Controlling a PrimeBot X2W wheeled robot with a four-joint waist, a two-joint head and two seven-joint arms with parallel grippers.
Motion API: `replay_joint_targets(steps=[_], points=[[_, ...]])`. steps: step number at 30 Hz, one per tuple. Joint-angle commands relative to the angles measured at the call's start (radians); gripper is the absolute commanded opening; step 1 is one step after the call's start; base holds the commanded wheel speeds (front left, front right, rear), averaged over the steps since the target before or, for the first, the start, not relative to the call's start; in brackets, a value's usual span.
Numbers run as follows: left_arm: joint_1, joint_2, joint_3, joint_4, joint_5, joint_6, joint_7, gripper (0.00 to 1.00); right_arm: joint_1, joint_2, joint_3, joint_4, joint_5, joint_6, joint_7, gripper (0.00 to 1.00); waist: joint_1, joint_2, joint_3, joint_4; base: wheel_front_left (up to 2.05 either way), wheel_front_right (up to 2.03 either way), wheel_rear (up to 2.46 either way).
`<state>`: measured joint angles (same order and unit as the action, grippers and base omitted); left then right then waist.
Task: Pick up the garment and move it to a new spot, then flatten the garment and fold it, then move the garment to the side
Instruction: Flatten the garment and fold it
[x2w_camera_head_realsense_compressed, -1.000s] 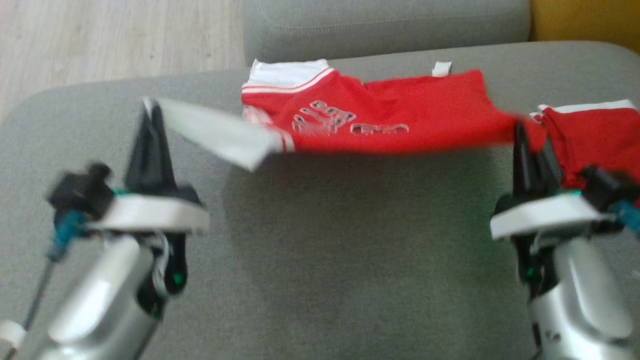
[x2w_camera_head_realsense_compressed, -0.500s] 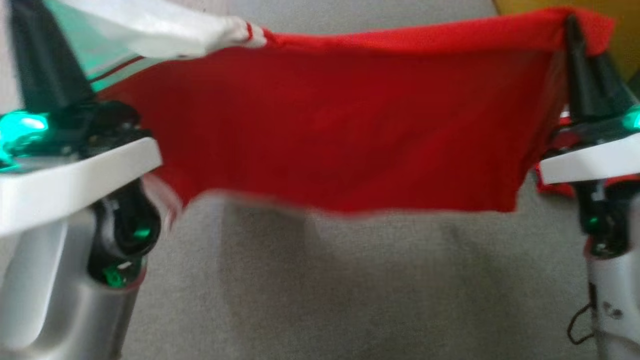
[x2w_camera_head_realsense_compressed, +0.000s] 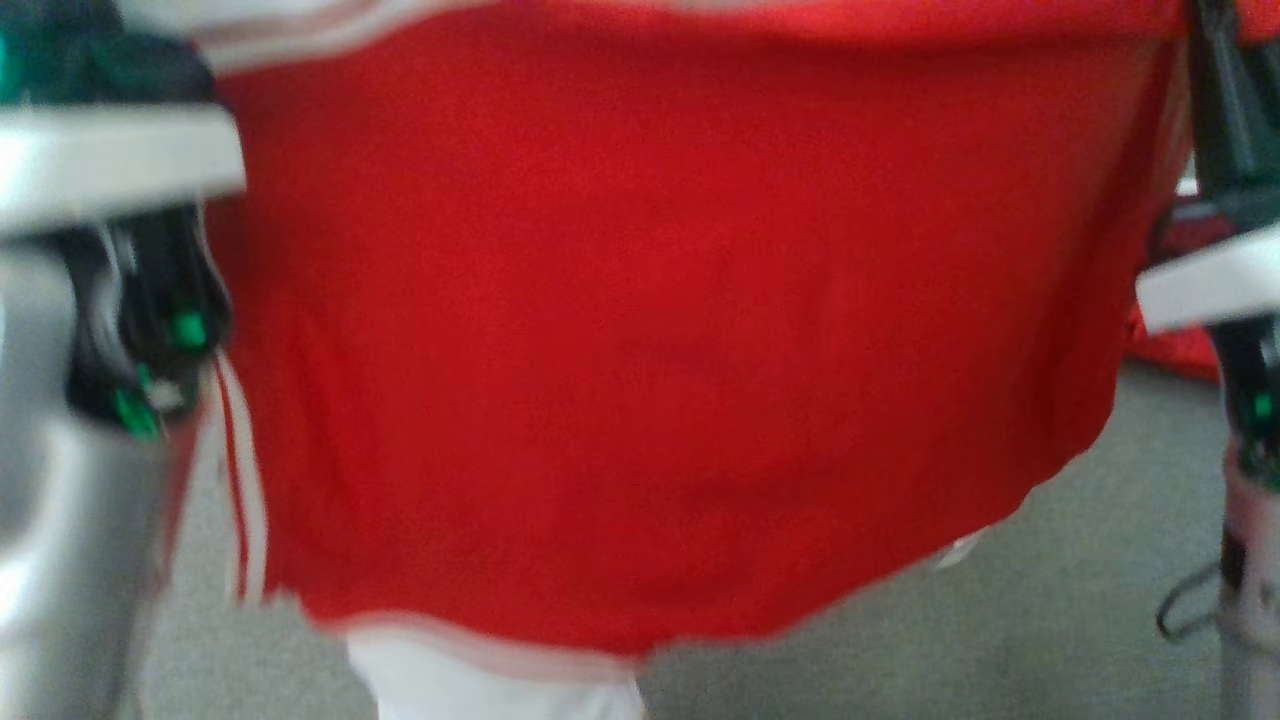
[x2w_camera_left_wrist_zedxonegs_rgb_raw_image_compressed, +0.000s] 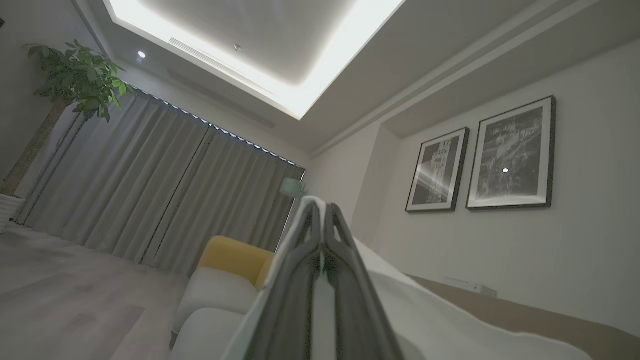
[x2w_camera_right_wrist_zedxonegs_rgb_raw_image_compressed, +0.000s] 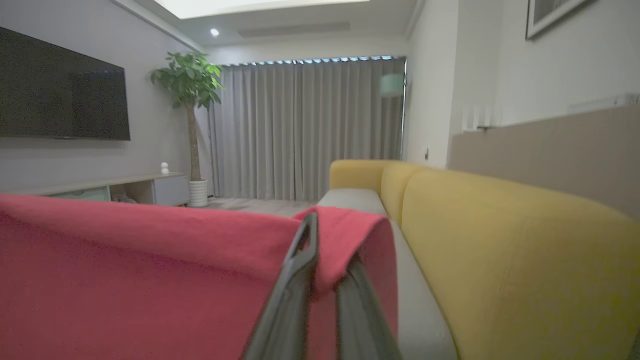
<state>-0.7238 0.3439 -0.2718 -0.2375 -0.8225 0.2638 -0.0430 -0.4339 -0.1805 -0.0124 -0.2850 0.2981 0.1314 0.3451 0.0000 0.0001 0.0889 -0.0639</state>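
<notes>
The garment (x2w_camera_head_realsense_compressed: 650, 330) is a red shirt with white trim and white stripes. It hangs spread out between my two grippers, close in front of the head camera, with its lower white hem dangling near the bottom. In the left wrist view my left gripper (x2w_camera_left_wrist_zedxonegs_rgb_raw_image_compressed: 321, 212) is shut on a white part of the garment (x2w_camera_left_wrist_zedxonegs_rgb_raw_image_compressed: 430, 315), which drapes away to the right. In the right wrist view my right gripper (x2w_camera_right_wrist_zedxonegs_rgb_raw_image_compressed: 324, 235) is shut on a red corner of the garment (x2w_camera_right_wrist_zedxonegs_rgb_raw_image_compressed: 125, 260), which folds over one fingertip. The right gripper's dark fingers (x2w_camera_head_realsense_compressed: 1218, 100) stand at the head view's upper right.
A grey cushion (x2w_camera_head_realsense_compressed: 1050, 620) lies below the hanging cloth. More red cloth (x2w_camera_head_realsense_compressed: 1170, 350) lies on it at the right. A yellow sofa (x2w_camera_right_wrist_zedxonegs_rgb_raw_image_compressed: 500, 240) runs along the wall on the right. Farther off are a potted plant (x2w_camera_right_wrist_zedxonegs_rgb_raw_image_compressed: 190, 85), curtains and a TV.
Both grippers have risen, lifting the garment off the grey cushion. It went from lying stretched low to hanging as a sheet close before the head camera. The head view has shifted too.
</notes>
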Motion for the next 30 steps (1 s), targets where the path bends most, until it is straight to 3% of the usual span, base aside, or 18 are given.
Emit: replay_joint_targets(steps=[1,8,12,16,22,30], points=[[-0.079,0.048,0.031,0.007,0.002,-0.012,0.013,0.0,-0.083,0.005,0.019,-0.012,0.015,-0.001,0.009,0.0,0.0,-0.0001,0.074,0.001,0.0,0.0,0.0],[-0.467,0.043,-0.003,0.476,0.019,-0.118,0.056,0.0,-0.486,-0.05,0.105,0.379,0.065,-0.001,-0.054,0.0,0.0,-0.0001,0.256,-0.01,0.0,0.0,0.0],[-0.655,-0.001,0.016,0.736,-0.007,-0.14,0.05,0.0,-0.742,-0.035,0.131,0.671,0.069,-0.001,-0.207,0.0,0.0,-0.0001,0.283,-0.02,0.0,0.0,0.0],[-0.812,-0.018,0.005,0.872,0.046,-0.177,-0.067,0.0,-0.918,-0.013,0.144,0.873,0.041,-0.001,-0.37,0.0,0.0,-0.0001,0.29,-0.01,0.0,0.0,0.0],[-0.871,-0.063,-0.015,0.993,0.061,-0.256,-0.17,0.0,-0.991,-0.015,0.201,1.049,0.06,-0.001,-0.51,0.0,0.0,-0.0001,0.297,0.016,0.0,0.0,0.0],[-0.679,-0.091,-0.055,1.086,0.061,-0.349,-0.205,0.0,-0.839,-0.063,0.377,1.169,0.173,-0.001,-0.501,0.0,0.0,-0.0001,0.297,0.058,0.0,0.0,0.0]])
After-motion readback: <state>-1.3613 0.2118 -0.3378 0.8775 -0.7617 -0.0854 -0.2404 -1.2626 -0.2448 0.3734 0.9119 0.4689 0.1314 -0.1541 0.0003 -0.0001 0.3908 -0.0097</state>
